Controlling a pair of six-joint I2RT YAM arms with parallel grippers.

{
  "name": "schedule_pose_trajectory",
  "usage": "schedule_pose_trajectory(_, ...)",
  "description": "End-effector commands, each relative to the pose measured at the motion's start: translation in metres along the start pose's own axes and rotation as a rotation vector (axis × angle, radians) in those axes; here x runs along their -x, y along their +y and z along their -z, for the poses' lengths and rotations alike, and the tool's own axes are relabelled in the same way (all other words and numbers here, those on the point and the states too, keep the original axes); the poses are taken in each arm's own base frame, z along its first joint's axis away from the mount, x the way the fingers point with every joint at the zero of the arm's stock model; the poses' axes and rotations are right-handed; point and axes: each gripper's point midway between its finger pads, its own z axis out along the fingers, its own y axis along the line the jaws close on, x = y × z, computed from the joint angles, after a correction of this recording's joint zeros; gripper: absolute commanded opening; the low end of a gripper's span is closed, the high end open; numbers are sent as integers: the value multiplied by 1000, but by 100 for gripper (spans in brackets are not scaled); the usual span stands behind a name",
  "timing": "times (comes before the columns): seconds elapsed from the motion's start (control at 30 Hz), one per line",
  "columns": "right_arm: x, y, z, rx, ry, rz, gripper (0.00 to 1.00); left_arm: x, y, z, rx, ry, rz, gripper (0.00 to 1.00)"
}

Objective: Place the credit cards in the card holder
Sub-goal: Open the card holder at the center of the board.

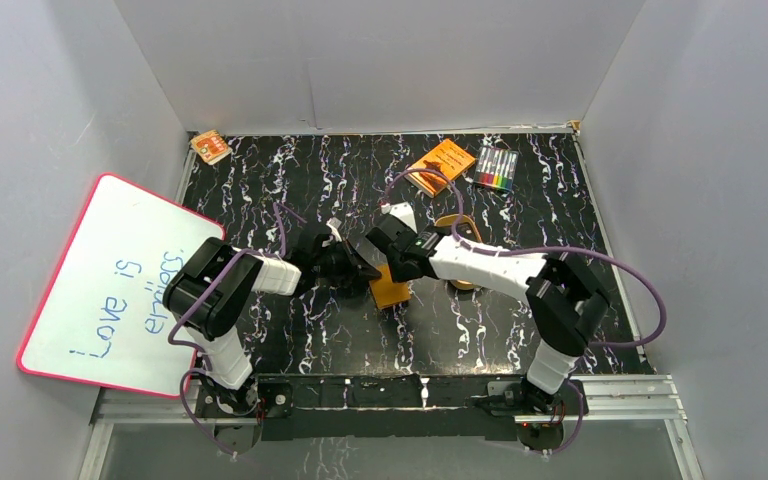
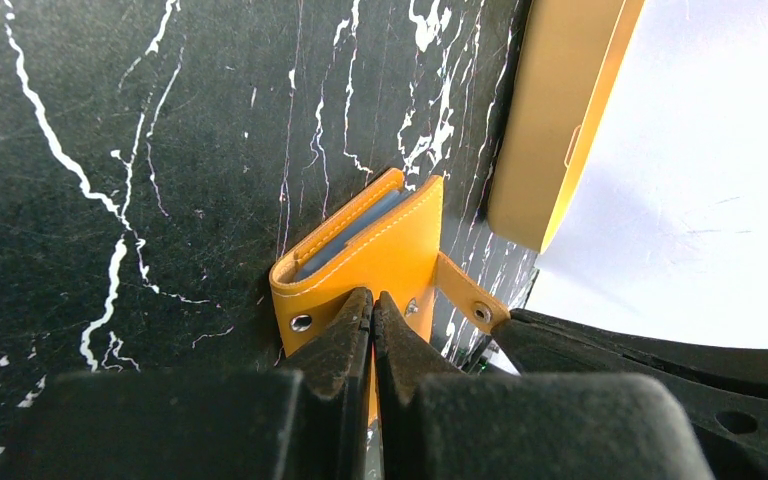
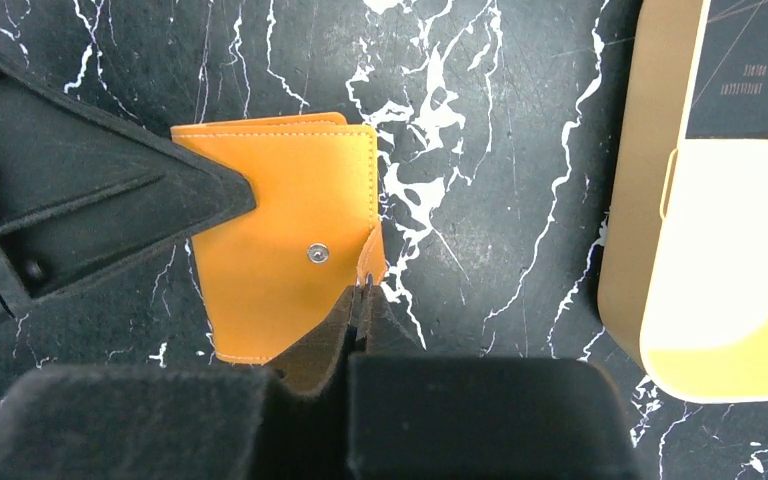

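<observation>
We have the card holder point(image 3: 280, 200) folded flat near the middle of the tabletop point(image 1: 290, 180), a bit toward the near edge, with both arms on it. From the left, the left gripper point(image 2: 372, 305) is clamped closed on the holder's edge. On the opposite side the right gripper point(image 3: 360, 300) is pinched closed on the snap strap point(image 2: 463, 290), just beside the stud point(image 3: 317, 253). A pale blue-grey sliver shows between the leaves at the open end, and we read it as the holder's own clear inner sleeves. So we judge the cards are not in yet and opening the holder is what's under way. Key geometry: the holder's long axis runs roughly near-to-far, straight out ahead of the right fingers. The strap wraps the right-hand edge, and the stud sits up and left of those fingertips. We'd call the right arm the working one and the left only the anchor. We can't tell how many cards are in the gold tray. The gold tray point(image 3: 650, 250) sits apart on the holder's right.
</observation>
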Motion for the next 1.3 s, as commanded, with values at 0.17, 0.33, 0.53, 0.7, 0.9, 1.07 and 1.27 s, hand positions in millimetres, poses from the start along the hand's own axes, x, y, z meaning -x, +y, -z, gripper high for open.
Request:
schedule_pose_trajectory(0.17, 16, 9, 42, 175, -84, -70, 0, -11, 30, 12, 162, 26, 22, 29)
schedule_pose_trajectory(0.33, 20, 14, 62, 258, -116, -58, 0, -7, 4, 27, 132, 8, -13, 61)
schedule_pose_trajectory(0.53, 23, 25, 75, 352, -145, -49, 0, -9, -10, 44, 110, -2, -47, 83)
schedule_pose_trajectory(0.7, 25, 36, 80, 423, -156, -55, 0, -9, -19, 51, 86, -11, -54, 85)
schedule_pose_trajectory(0.9, 22, 36, 78, 424, -151, -58, 0, -5, -31, 57, 57, -31, -73, 87)
schedule_pose_trajectory(1.07, 24, 36, 82, 435, -163, -64, 0, -4, -36, 61, 48, -41, -84, 87)
schedule_pose_trajectory(1.27, 32, 41, 91, 470, -192, -71, 0, -5, -40, 61, 33, -32, -88, 87)
